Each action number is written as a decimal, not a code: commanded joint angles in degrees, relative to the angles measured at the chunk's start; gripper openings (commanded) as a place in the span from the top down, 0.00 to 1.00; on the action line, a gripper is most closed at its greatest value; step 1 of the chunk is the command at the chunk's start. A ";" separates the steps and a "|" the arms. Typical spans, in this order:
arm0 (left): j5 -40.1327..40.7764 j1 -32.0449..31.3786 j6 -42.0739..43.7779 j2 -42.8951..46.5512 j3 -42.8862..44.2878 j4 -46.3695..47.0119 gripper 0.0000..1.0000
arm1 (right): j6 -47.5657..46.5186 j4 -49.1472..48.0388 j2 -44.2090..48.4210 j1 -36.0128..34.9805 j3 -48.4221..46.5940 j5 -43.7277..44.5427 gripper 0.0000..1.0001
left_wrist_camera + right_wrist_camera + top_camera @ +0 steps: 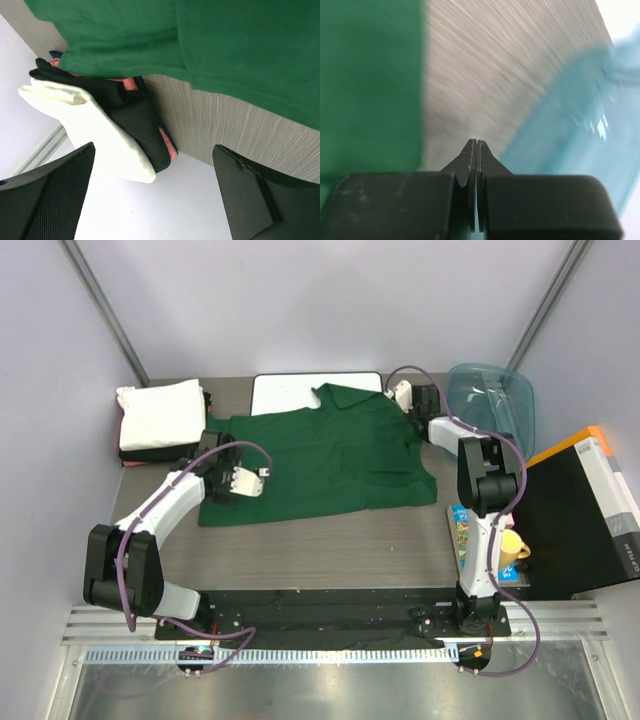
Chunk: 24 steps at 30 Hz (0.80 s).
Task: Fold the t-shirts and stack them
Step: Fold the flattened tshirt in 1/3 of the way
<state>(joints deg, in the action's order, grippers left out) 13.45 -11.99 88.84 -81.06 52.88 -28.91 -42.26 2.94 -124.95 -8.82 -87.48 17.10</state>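
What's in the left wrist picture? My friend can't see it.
A dark green t-shirt lies spread on a wood-grain table. A folded white t-shirt and a folded black t-shirt sit stacked at the table's edge. The left end effector holds its two black fingers wide open in front.

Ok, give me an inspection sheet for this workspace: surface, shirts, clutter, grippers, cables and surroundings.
Surface: grey wood-grain table, bare strip in front of the green shirt.
Job's things: green shirt spread flat, not folded; white shirt folded on a black shirt at the far left corner.
Clutter: white board partly under the green collar; teal tub far right; yellow cup, booklet and black box on the right.
Grippers: left gripper fingers open, empty, near the stack; right gripper fingers shut, empty, between green shirt and tub.
Cables: purple cables along both arms, off the cloth.
Surroundings: pale walls, metal rail at the near edge.
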 commanded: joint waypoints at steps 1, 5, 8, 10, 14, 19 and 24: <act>-0.44 0.30 -0.24 0.63 1.87 0.34 0.00 | -0.54 -1.80 10.68 3.01 3.98 3.99 0.99; -1.50 0.30 -0.24 1.60 1.26 -0.10 0.00 | -1.24 -2.32 13.49 4.16 6.79 5.48 0.99; -2.29 0.30 -0.42 2.48 0.12 -0.01 0.00 | -1.42 -1.98 14.81 3.90 6.80 4.79 0.98; -2.81 0.30 -1.64 3.36 -0.76 -0.53 0.00 | -1.07 -0.49 16.48 3.20 5.93 3.03 0.96; -9.31 0.21 -11.45 8.36 1.51 -6.86 0.00 | -5.10 6.19 25.51 0.74 8.72 -6.10 0.94; -13.01 0.30 -20.27 11.88 3.89 -12.39 0.00 | -20.04 10.77 37.21 -3.39 22.95 -11.38 0.19; -13.28 -0.23 -20.12 12.85 5.48 -21.87 0.01 | -28.13 16.91 53.53 -5.42 34.11 -21.22 0.11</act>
<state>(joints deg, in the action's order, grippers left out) 2.68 -11.92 71.29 -69.82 56.51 -41.47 -60.47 13.30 -81.69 -13.89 -59.57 5.10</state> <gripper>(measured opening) 0.996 0.883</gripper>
